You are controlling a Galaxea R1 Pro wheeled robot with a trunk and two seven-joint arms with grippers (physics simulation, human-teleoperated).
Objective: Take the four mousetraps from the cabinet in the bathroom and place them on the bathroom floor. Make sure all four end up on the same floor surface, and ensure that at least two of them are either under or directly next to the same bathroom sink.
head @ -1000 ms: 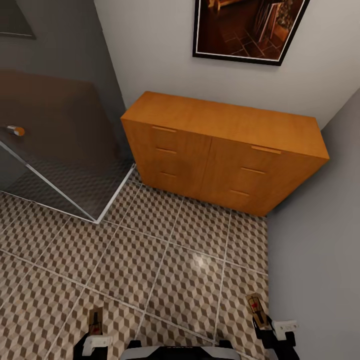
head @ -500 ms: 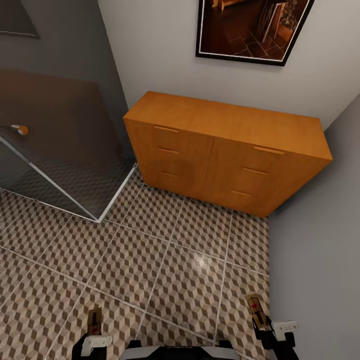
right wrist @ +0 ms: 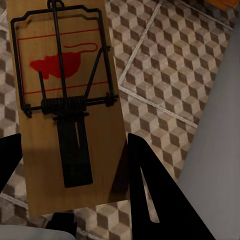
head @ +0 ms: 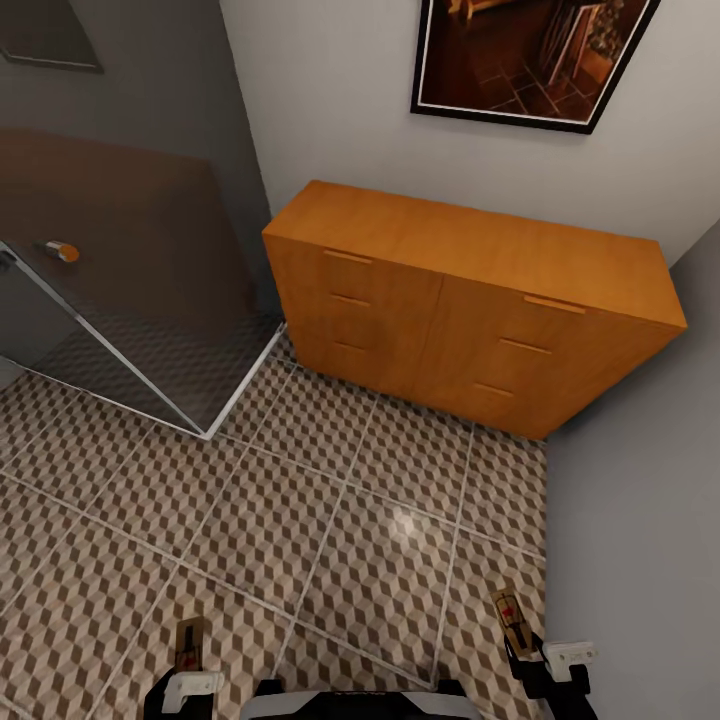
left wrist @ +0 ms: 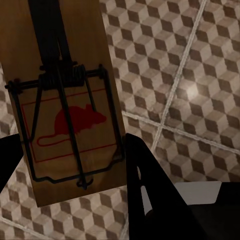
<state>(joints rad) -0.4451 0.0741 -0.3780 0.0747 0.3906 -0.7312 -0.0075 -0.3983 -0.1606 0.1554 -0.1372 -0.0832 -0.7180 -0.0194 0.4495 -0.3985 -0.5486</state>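
Both grippers are each pinching a mousetrap flat between their fingers: left gripper (head: pixel 189 668) carrying one mousetrap (left wrist: pixel 62 100), right gripper (head: pixel 530 655) carrying the other (right wrist: pixel 67 105). They're hanging low over the bathroom floor (head: pixel 330 520), well back from the cabinet (head: pixel 470 300), probably so the traps ride level on the way to the sink.

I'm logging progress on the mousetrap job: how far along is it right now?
Done: two traps are out of the shut cabinet. In hand: the left gripper holds one trap, the right gripper another, above the tiled floor. Left: none lies on the floor yet, and no sink is in view.
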